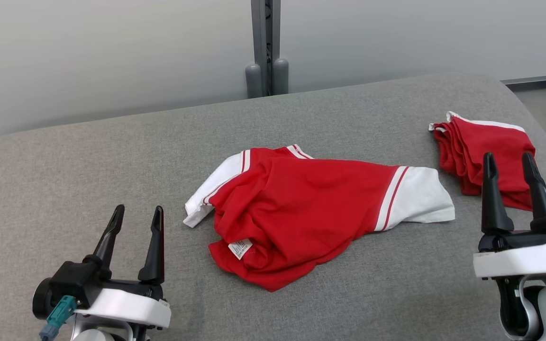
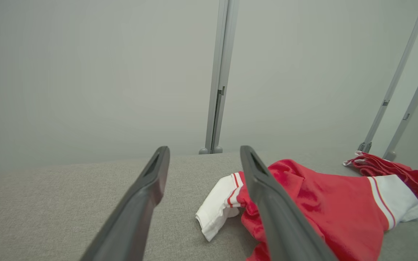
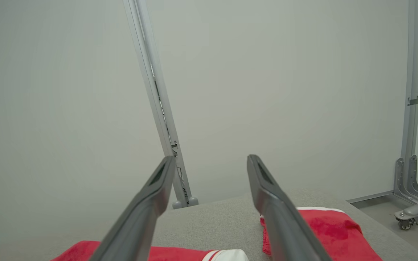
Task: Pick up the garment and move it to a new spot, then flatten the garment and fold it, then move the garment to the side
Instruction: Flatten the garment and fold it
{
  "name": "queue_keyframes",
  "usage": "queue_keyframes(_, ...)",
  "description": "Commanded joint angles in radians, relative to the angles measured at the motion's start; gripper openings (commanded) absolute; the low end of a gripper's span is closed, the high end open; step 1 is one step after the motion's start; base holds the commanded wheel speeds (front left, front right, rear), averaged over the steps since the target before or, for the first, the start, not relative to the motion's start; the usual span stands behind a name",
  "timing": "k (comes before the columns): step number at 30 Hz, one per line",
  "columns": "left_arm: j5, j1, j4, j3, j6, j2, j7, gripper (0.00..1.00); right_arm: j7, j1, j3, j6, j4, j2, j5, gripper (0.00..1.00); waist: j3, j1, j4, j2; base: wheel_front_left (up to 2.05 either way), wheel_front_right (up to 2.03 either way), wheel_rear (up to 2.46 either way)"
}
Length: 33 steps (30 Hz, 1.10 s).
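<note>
1. My left gripper (image 1: 140,208), open and empty, sits left of the garment (image 1: 301,208).
2. My right gripper (image 1: 508,156), open and empty, sits right of it.
3. The crumpled red-and-white garment lies between them, long axis left to right; neither looks clearly nearer.
4. Past its right end: a folded red stack (image 1: 486,142).

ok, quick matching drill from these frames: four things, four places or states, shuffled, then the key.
Things
1. crumpled garment
2. folded stack
3. left gripper
4. white label

Places or states
A. head view's lower left, open, holding nothing
B. far right of the grey surface
C. on the crumpled garment's near edge
D. middle of the surface, unfolded

Pairs: 1-D, 2-B, 3-A, 4-C
</note>
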<state>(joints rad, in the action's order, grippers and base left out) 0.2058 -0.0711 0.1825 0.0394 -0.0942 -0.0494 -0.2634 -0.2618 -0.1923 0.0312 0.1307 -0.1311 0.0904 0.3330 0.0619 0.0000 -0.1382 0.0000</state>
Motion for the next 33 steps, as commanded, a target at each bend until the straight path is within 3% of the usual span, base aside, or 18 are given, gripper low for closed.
queue_keyframes(1, -0.012, -0.005, 0.001, -0.010, 0.001, -0.003, -0.001, 1.00, -0.004, 0.015, 0.004, 0.000, 0.021, -0.002, -0.013, 1.00, -0.001, 0.0000, 0.001, 0.0000, 0.00, 0.00, 0.00)
queue_keyframes(12, -0.024, -0.009, -0.003, -0.033, -0.005, -0.003, -0.001, 1.00, -0.004, 0.069, -0.076, 0.000, 0.086, -0.007, -0.028, 1.00, -0.001, 0.0000, 0.029, 0.0000, 0.00, 0.00, 0.00)
queue_keyframes(33, 0.001, 0.043, -0.021, -0.024, 0.054, -0.003, -0.001, 1.00, -0.004, 0.071, -0.109, 0.000, 0.054, -0.009, -0.013, 1.00, -0.017, 0.0000, 0.065, 0.0000, 0.00, 0.00, 0.00)
